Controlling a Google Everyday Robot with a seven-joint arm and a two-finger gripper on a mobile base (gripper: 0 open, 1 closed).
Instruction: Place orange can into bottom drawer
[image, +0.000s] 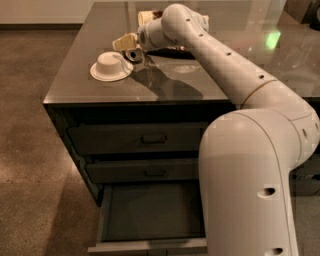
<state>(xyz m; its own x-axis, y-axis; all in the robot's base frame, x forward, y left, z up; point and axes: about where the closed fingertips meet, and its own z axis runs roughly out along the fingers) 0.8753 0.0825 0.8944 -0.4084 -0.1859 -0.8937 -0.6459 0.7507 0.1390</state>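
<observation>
My gripper (128, 48) is over the dark countertop, at the end of the white arm that reaches in from the right, just right of the white bowl (110, 67). A small can-like thing with a round silver end (134, 54) lies right at the gripper, touching or nearly touching it; its orange body is mostly hidden by the gripper. The bottom drawer (150, 212) of the left stack is pulled open below, and it is empty. My arm's big lower link covers its right side.
A brown-and-cream snack bag (146, 16) lies behind the gripper, further back on the counter (165, 87). The two upper drawers (150, 139) are shut. The counter's left edge drops to a brown floor (35, 150).
</observation>
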